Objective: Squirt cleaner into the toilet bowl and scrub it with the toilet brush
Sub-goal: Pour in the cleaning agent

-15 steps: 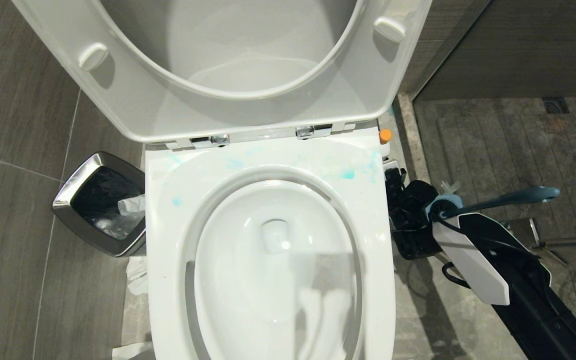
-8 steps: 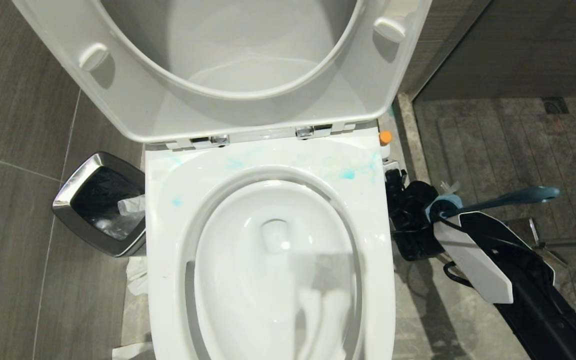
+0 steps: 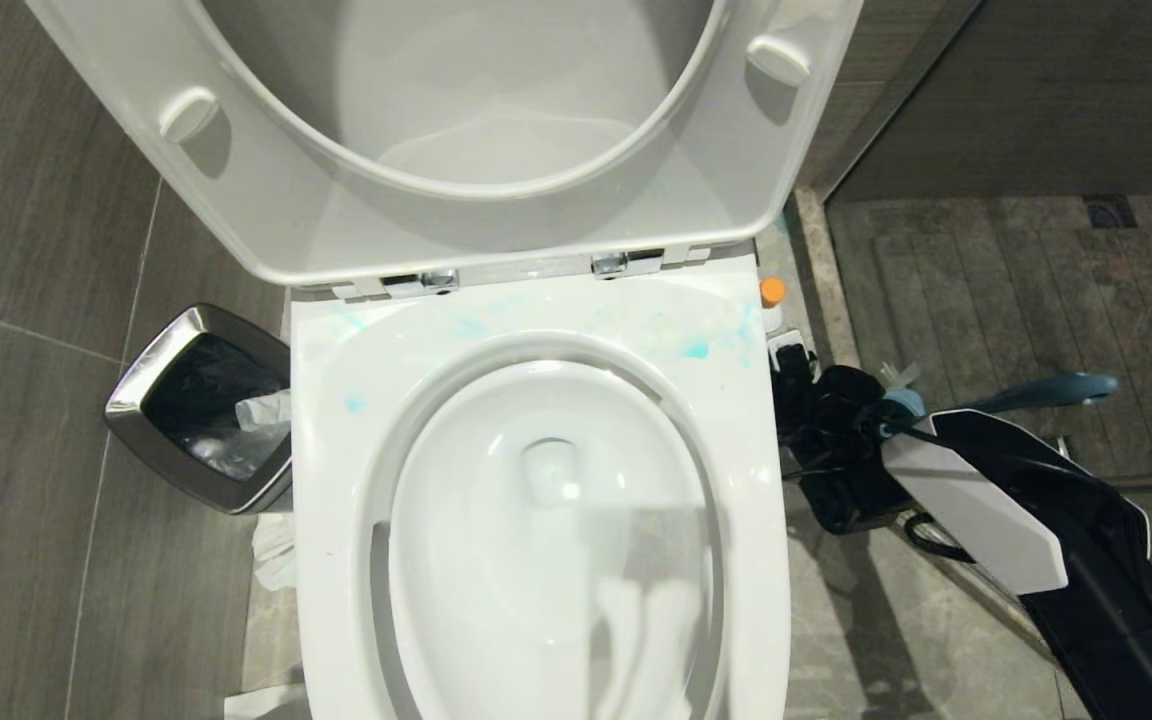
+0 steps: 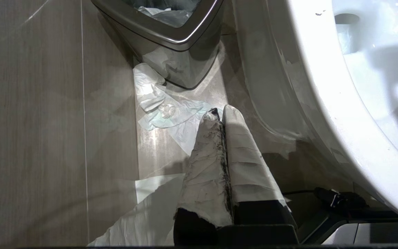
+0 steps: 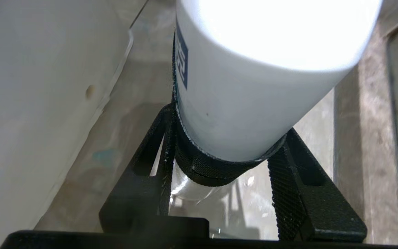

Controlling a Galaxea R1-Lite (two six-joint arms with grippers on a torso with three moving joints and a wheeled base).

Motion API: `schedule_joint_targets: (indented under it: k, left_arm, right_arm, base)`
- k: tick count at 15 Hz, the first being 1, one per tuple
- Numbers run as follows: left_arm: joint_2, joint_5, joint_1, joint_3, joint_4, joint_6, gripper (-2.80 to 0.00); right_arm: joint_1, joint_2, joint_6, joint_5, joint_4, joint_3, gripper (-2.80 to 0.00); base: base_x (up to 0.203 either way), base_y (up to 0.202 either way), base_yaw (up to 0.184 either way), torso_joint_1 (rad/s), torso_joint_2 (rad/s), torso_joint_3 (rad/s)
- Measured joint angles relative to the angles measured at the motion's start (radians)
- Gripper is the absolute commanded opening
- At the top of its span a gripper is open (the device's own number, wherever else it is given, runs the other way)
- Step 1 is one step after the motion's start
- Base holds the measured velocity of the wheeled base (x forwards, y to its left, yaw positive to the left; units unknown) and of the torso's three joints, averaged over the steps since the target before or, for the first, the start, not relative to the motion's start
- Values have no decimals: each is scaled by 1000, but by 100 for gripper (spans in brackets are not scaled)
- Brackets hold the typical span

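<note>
Head camera looks steeply down on the toilet bowl (image 3: pixel 536 520) from above. Left wrist camera sits low, near the floor, facing the waste bin (image 4: pixel 171 31) and bowl flank, both shared. Right wrist camera is close against the cleaner (image 5: pixel 247 86).

White glossy toilet bowl (image 3: pixel 546 560) with light blue smears on its white rim; white seat and lid (image 3: pixel 456 130). Cleaner (image 5: pixel 254 79) white with a dark blue label mark, orange cap (image 3: pixel 772 290). Toilet brush (image 3: pixel 1046 392) handle slate-blue. Waste bin (image 3: pixel 198 405) silver steel, black liner. Floor (image 3: pixel 36 250) grey wood-grain tiles. Black knurled right gripper (image 5: pixel 226 166); left gripper (image 4: pixel 221 117) wrapped in white.
</note>
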Motion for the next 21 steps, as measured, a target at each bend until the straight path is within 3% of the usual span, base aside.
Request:
schedule_joint_targets:
  k: [9,21]
  left_arm:
    - [0,0,0,0,0,1,-280]
    - [0,0,0,0,0,0,-280]
  right_arm:
    - [8,-134,3,0,-69,280,-280]
    - [46,-207,34,-15,-132,433,-280]
  base:
    - [0,0,0,0,0,0]
    - [0,0,0,0,0,0]
